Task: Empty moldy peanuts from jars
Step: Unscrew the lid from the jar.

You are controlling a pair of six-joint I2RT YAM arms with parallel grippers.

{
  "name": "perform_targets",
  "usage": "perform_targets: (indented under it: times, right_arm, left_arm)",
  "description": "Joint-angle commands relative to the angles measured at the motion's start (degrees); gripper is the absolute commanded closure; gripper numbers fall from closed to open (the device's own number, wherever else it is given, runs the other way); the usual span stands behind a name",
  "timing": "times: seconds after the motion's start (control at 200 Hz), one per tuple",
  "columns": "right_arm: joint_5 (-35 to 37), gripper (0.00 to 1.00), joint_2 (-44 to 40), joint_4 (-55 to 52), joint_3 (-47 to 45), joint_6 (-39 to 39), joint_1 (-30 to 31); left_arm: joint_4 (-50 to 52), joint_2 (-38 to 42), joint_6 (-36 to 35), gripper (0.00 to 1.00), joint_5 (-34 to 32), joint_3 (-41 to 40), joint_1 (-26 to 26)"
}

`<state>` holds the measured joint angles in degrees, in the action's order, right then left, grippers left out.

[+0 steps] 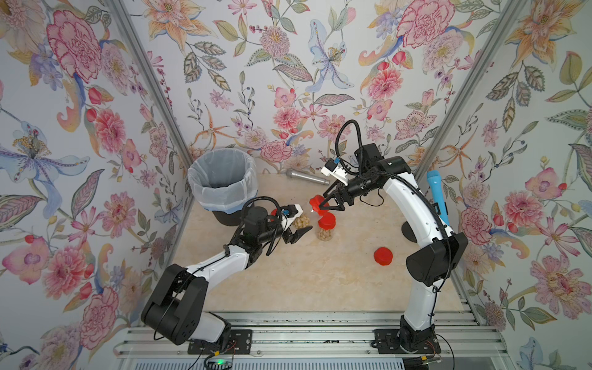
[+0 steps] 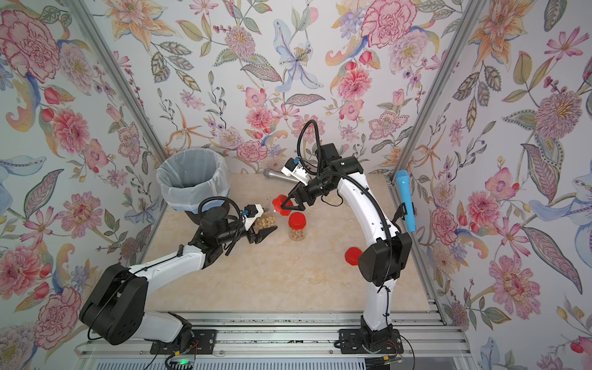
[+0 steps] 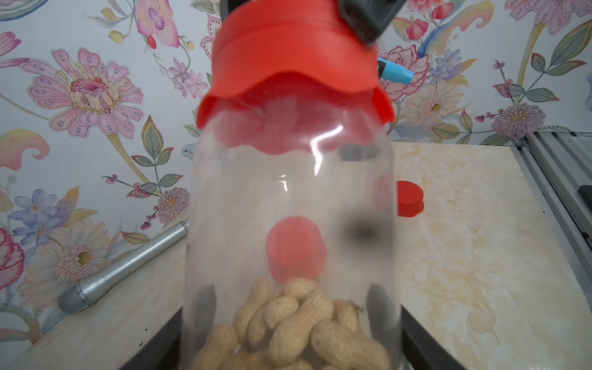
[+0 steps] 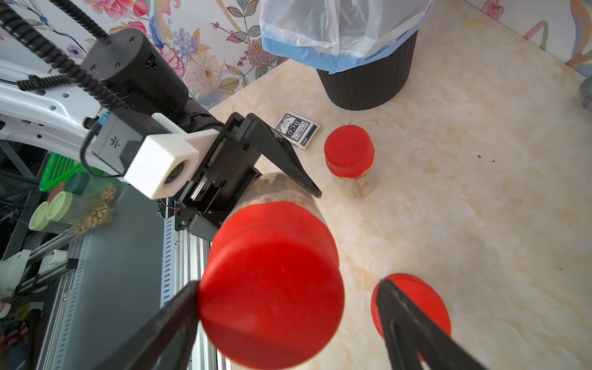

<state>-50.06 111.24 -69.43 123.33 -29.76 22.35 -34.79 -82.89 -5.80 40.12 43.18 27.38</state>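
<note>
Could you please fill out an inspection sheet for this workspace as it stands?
Surface: marble-look tabletop, a few dark specks.
Job's things: held jar, tilted, part full of peanuts, red lid on; second jar and third jar standing, lidded; loose lid on the table; lined bin.
Clutter: silver microphone, blue microphone, card pack.
Grippers: left gripper shut on the held jar; right gripper open around the red lid.
Cables: black hoses loop over both wrists.
Surroundings: floral walls, metal frame; green-lidded containers outside the cell.
</note>
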Motion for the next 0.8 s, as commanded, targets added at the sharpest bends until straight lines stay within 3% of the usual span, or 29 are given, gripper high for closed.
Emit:
perform_targets:
  times: [0.0, 0.295, 0.39, 0.475, 0.686, 0.796]
  right_arm:
    - [1.06, 0.1, -1.04, -0.78, 0.55, -0.52, -0.82]
    - [-6.37, 0.07, -9.72, 8.65, -11.49, 2.32, -2.7]
    - [-6.35, 0.07, -13.63, 16.12, -17.4, 7.58, -3.01]
    - [-1.14, 0.07, -17.78, 27.09, -23.99, 19.0, -3.34]
    - [10.43, 0.14, -24.46, 44.17, -34.72, 60.89, -3.09]
    - [17.13, 0.16, -29.38, 55.91, -45.11, 77.26, -0.12]
  left_arm:
    - [-2.99, 0.06, -0.99, 0.66, -0.18, 1.32, -0.48]
    - [-5.12, -0.25, -0.88, 0.66, -5.14, 0.81, -1.11]
    - [-6.22, -0.34, -1.11, 0.65, -9.18, 0.48, -1.17]
    - [-6.63, -0.25, -1.3, 0.65, -13.44, 0.45, -1.1]
    - [-7.64, 0.45, -3.31, 0.64, -19.69, -0.19, -0.93]
    - [-8.56, 0.71, -4.16, 0.64, -22.14, -0.95, -0.56]
